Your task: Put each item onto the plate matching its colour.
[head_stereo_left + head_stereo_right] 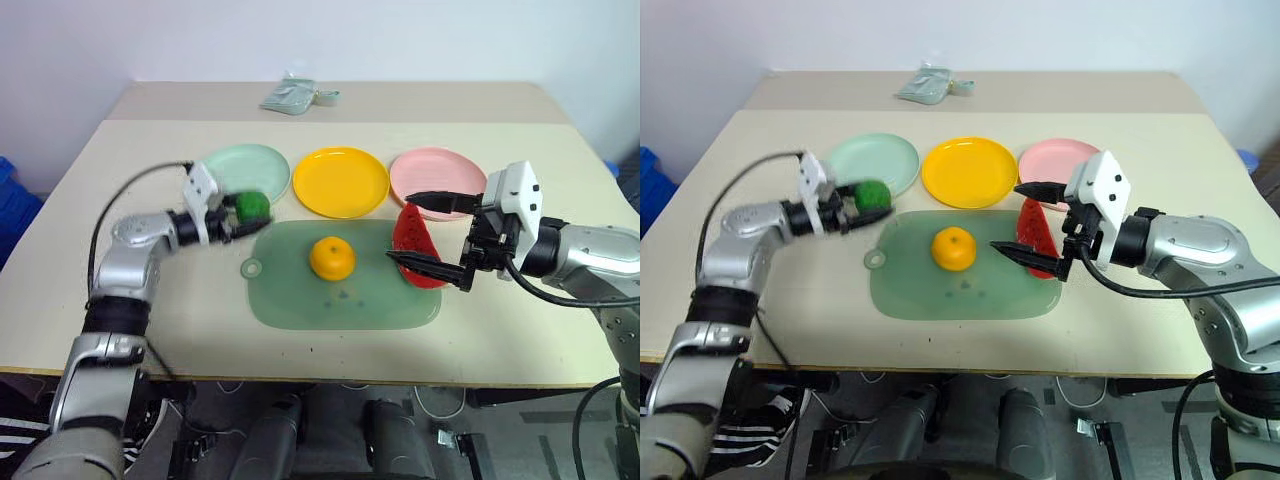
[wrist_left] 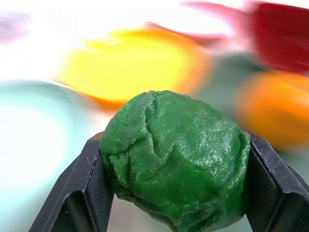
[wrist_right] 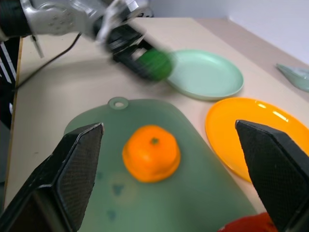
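Since the orange point(image 1: 332, 258) and watermelon wedge point(image 1: 415, 243) sit unclaimed on the green cutting board point(image 1: 300, 300), the right gripper point(image 1: 430, 232) hangs wide open, empty, high above the wedge, prob. ready to take it. Farther back, the left gripper point(image 1: 243, 212) is clamped on the dark green veg ball point(image 2: 175, 157), held off the table at the mint plate point(image 1: 240, 165) edge, its colour match; yellow plate point(image 1: 340, 181) and pink plate point(image 1: 432, 168) are bare.

Even, bright overhead light; soft shadows under the plates. Left wrist view: background smeared, overexposed; the green vegetable point(image 2: 176, 162) sharp. Right wrist view: the left gripper point(image 3: 137, 58) motion-blurred.
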